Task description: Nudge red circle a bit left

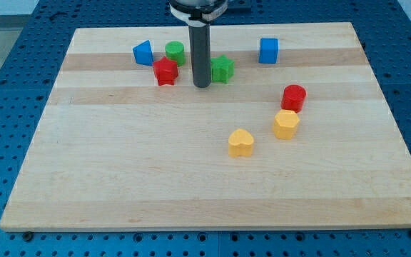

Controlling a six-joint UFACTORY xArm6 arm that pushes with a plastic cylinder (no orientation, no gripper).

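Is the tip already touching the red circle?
No: my tip sits beside the green star near the view's top, well apart from the red circle.

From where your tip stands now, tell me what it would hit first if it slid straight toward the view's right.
My tip would most likely meet the green star first, which sits right beside it. The red circle lies farther right and lower; depth is uncertain.

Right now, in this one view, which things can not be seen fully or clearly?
- green star block: its left part is hidden behind the rod above my tip.
- The arm above the rod: cut off by the view's top edge.
- green cylinder: its lower part is covered by the red star block.
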